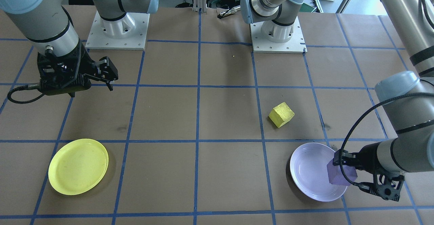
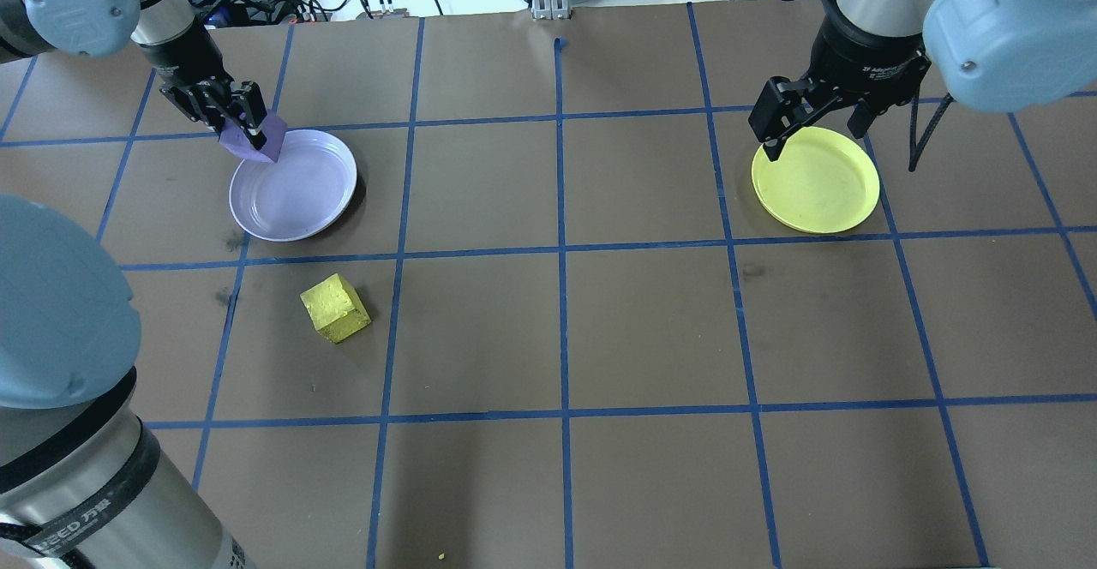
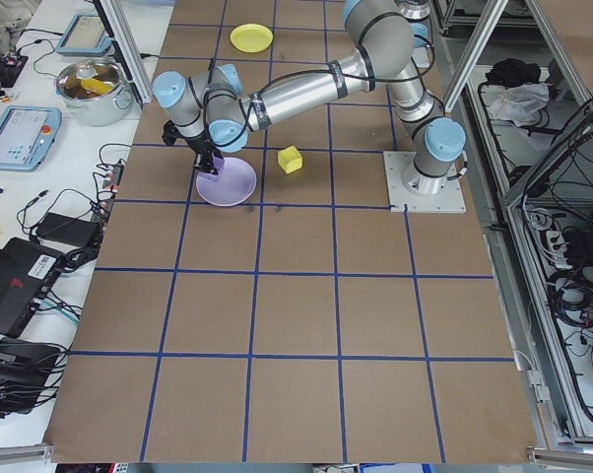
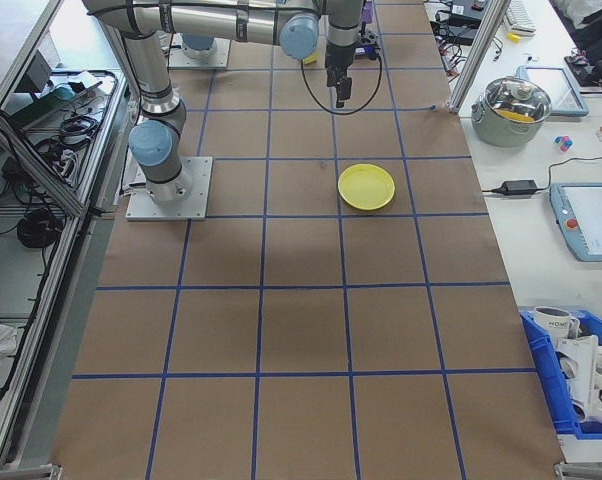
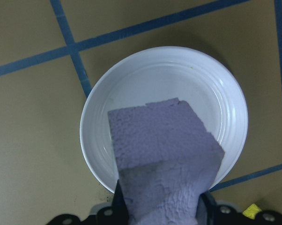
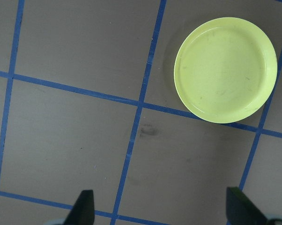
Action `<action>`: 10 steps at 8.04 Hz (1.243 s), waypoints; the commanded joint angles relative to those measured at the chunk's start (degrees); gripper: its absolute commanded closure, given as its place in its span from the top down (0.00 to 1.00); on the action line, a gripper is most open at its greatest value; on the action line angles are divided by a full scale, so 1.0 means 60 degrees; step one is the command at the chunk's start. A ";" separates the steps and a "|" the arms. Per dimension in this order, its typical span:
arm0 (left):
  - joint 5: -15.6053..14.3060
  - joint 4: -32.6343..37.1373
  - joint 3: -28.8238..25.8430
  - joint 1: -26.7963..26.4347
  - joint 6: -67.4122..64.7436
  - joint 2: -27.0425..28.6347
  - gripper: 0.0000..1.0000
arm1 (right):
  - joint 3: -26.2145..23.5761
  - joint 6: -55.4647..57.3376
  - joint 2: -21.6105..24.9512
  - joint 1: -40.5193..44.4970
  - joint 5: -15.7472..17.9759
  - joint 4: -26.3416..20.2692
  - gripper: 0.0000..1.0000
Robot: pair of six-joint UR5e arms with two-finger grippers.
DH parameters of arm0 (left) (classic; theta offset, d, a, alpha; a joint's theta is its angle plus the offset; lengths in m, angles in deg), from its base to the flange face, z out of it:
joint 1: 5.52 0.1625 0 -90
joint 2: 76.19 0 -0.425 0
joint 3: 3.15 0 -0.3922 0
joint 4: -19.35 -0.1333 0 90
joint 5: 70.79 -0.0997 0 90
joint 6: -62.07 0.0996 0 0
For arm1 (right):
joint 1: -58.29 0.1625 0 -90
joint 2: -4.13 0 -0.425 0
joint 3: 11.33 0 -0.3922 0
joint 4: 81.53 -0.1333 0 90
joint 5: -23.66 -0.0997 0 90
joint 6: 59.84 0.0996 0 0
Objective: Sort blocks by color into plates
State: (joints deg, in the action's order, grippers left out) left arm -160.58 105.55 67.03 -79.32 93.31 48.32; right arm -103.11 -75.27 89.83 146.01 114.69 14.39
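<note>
My left gripper [image 2: 247,123] is shut on the purple block [image 2: 257,137], holding it over the far left rim of the lavender plate [image 2: 296,188]. In the left wrist view the purple block [image 5: 164,150] hangs above the lavender plate [image 5: 155,75] and hides the fingers. The yellow block [image 2: 336,308] lies on the table just on my side of that plate, untouched. My right gripper [image 2: 810,136] is open and empty, hovering just on my side of the yellow plate [image 2: 816,179]. The yellow plate [image 6: 225,70] holds nothing.
Both arm bases [image 1: 117,32] [image 1: 278,35] stand at my edge of the table. Blue tape lines grid the brown tabletop [image 2: 557,329]. A tiny yellow crumb [image 2: 440,556] lies near my edge. A pot [image 3: 95,84] and cables sit off the table's far side.
</note>
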 commanded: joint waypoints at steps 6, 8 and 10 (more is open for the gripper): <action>-0.0050 -0.0127 0.1282 0.0069 -0.0432 -0.0038 0.84 | 0.0003 0.0009 0.0000 0.0000 -0.0012 0.0008 1.00; -0.0094 -0.0142 0.1283 0.0084 -0.0432 -0.0024 0.96 | 0.0003 -0.0006 -0.0015 0.0000 0.0018 0.0008 1.00; -0.0109 -0.0098 0.1152 0.0069 -0.0984 -0.0198 0.96 | 0.0003 0.0009 -0.0058 0.0000 -0.0011 0.0008 1.00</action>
State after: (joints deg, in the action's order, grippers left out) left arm -161.15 104.77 74.37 -78.85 90.28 48.05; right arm -103.09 -75.28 89.70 146.01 114.73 14.44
